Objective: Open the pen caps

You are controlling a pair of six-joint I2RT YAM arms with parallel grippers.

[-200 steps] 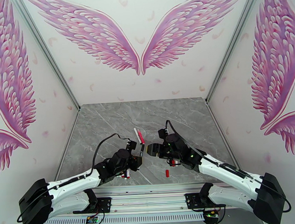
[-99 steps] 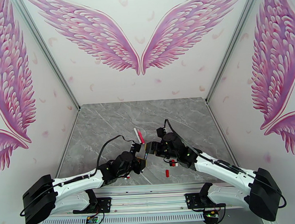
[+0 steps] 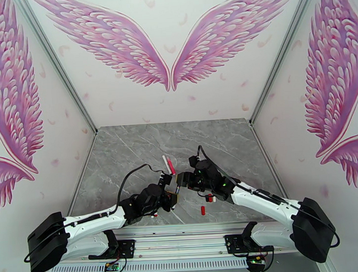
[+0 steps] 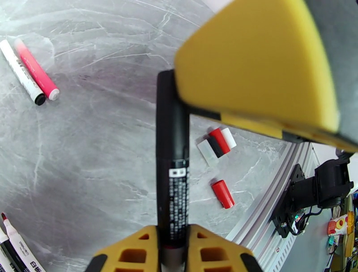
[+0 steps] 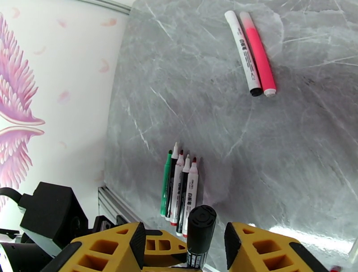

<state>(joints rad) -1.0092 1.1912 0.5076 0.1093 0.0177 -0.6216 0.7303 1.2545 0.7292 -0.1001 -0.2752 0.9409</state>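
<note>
My left gripper (image 4: 172, 235): jaws shut tight on the black pen (image 4: 172, 188), clamped across the printed end of its barrel. The pen sticks straight out from between my fingers (image 4: 134, 250) toward the other arm.

My right gripper (image 5: 184, 229): jaws partly open, one on each side of the pen's capped end. The right wrist view shows a gap on both sides of the black cap (image 5: 201, 223), so there is no grip there. In the left wrist view one yellow pad (image 4: 255, 67) of the right gripper overlaps the cap's tip; I cannot tell whether it touches.

The black cap is on the pen. It is plain matte black, with a seam where it meets the printed barrel.

In the top view both grippers meet nose to nose above the near middle of the grey marble surface (image 3: 132, 151), with the pen between them.

Loose on the surface below the pen:
- a red cap (image 4: 222, 193), lying alone
- just beyond it, a cluster of caps (image 4: 217, 145), whitish, black and red, touching one another

Elsewhere on the surface:
- a row of five pens (image 5: 179, 192) lies side by side near the near-left edge, tips bare
- a white pen (image 5: 244, 53) with a black end and a pink pen (image 5: 259, 56) lie together, well apart from the row
</note>
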